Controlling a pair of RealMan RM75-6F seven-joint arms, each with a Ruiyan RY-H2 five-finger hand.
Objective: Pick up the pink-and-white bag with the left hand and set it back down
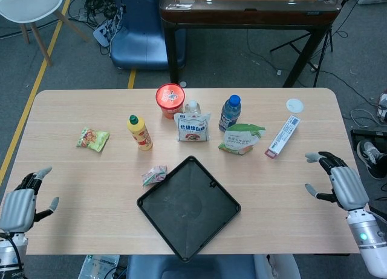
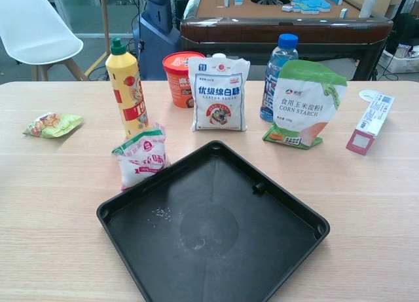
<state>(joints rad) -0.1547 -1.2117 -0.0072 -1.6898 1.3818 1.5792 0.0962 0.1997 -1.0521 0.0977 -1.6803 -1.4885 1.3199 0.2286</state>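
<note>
Head view shows left hand (image 1: 19,203) and right hand (image 1: 340,181) empty, fingers spread, well apart from the black tray (image 1: 188,207). Probably pre-grasp: next, reach the small pink packet (image 1: 153,175) beside the tray's left corner.

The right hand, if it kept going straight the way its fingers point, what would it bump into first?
Probably the white box: the right hand points up and left across bare table toward it, though depth is unclear.

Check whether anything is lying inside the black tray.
No: the chest view shows the black tray bare but for a few pale specks, with the small white packet standing on the table beside its left edge.
</note>
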